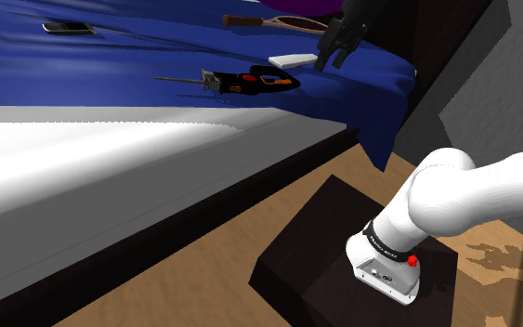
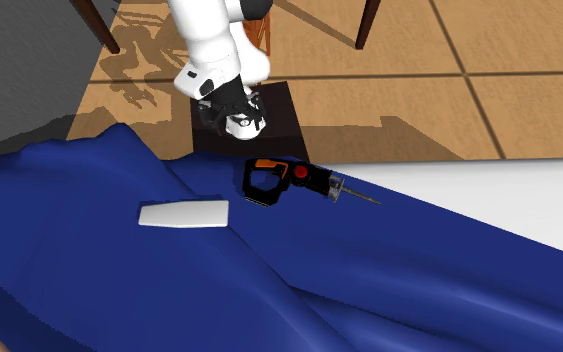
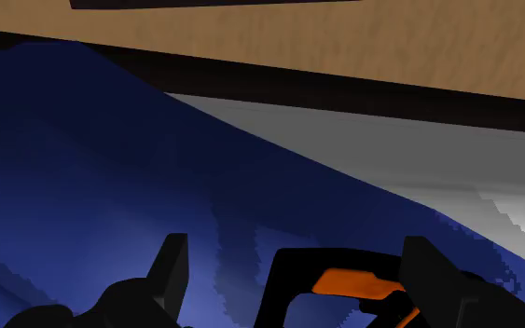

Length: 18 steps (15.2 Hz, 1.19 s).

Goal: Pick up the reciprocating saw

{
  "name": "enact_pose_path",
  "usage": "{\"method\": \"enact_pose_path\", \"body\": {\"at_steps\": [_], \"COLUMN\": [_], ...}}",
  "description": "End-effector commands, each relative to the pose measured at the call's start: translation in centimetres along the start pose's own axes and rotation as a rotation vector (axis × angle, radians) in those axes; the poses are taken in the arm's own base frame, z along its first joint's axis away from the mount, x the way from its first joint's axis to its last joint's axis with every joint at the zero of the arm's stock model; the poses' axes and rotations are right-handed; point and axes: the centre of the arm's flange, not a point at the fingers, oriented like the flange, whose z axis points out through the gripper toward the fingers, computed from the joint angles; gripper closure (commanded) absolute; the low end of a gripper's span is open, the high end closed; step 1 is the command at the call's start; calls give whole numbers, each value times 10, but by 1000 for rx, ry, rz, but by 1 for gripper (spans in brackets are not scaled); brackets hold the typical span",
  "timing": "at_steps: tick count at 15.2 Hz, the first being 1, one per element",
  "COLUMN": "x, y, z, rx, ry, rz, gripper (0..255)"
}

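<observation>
The black-and-orange reciprocating saw (image 1: 250, 83) lies flat on the bed's blue blanket (image 1: 101, 65), near the bed's edge, blade pointing toward the shoulder view's left. The claw (image 1: 330, 58) hangs just above its handle end, fingers spread wide, gripping nothing. A flat white slab (image 1: 295, 60) lies close by.

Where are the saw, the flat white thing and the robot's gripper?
saw (image 2: 304, 180): second exterior view, on its black and orange body.
flat white thing (image 2: 184, 214): second exterior view, on its middle.
gripper (image 1: 332, 59): shoulder view, midway between its fingertips.
</observation>
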Motion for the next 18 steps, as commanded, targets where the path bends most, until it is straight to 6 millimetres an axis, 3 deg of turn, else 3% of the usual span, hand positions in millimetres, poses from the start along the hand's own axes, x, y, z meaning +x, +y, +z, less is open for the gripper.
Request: {"method": "enact_pose_path", "body": {"at_steps": [1,10,18], "x": [0,88,145], "y": [0,-77,-163], "z": [0,28,52], "rx": [0,47,89], "ry": [0,-46,-87], "rz": [0,-263,-497], "gripper": [0,0,0]}}
